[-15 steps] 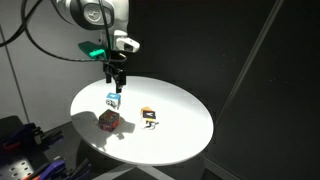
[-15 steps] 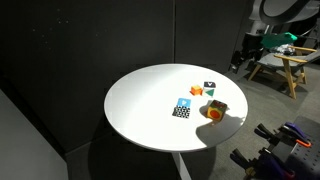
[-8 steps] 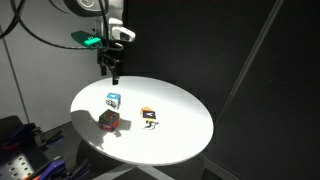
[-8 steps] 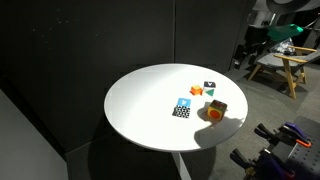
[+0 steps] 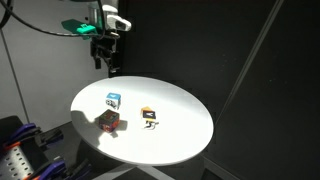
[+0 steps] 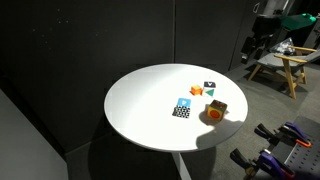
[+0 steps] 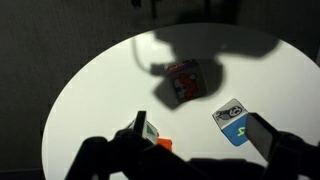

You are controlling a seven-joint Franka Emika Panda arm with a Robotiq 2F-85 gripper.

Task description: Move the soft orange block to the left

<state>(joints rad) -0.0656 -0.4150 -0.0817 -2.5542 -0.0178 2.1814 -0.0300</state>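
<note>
The soft orange block looks dark red in shadow near the front left edge of the round white table. It shows orange in an exterior view and red with whitish patches in the wrist view. A blue-and-white cube and a black-topped white block stand near it. My gripper is open and empty, high above the table's edge, apart from all blocks.
A wooden armchair stands behind the table. Robot gear with cables sits on the floor beside the table. Dark panels stand behind the table.
My gripper has risen from high above the blue-and-white cube and drifted away toward the table's edge. The blocks have not moved.
</note>
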